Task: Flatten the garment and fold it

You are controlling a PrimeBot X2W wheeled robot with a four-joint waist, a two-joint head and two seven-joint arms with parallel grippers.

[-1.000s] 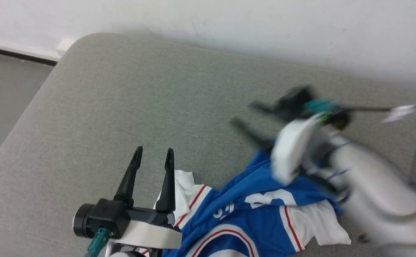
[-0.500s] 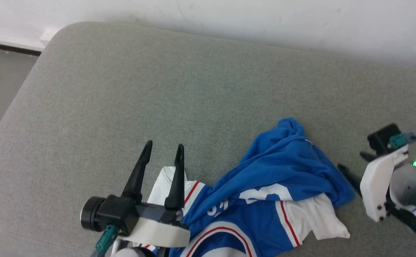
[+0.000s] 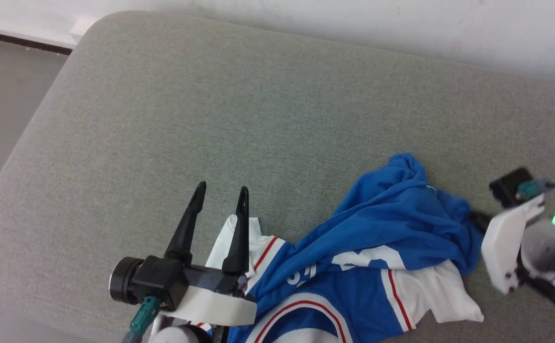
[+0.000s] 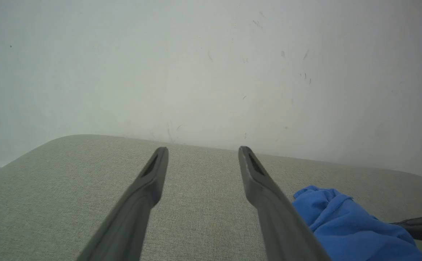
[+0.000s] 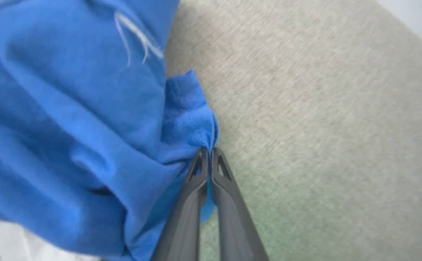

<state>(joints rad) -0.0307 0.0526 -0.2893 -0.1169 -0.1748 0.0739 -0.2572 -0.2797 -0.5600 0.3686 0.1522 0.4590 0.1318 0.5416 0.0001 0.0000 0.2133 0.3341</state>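
The garment (image 3: 377,238), a bright blue jersey with white sleeves and red-and-white trim, lies crumpled on the grey cushion (image 3: 258,105) at the lower right of the head view. My left gripper (image 3: 221,193) hovers open at its white left sleeve, fingers pointing up the view with nothing between them (image 4: 200,152). At the garment's right edge my right gripper (image 3: 475,219) is in plain view, only its fingertips reaching into the blue cloth. In the right wrist view it (image 5: 209,150) is shut, pinching a blue fold of the garment (image 5: 192,119) at the fingertips.
A white wall (image 3: 401,28) runs along the cushion's far side. Grey floor (image 3: 1,95) lies past the cushion's rounded left edge. Bare cushion stretches above and left of the garment.
My right arm swung down from over the garment to its right edge, and its gripper closed on a blue fold. The head camera shifted slightly. The left gripper stayed open.
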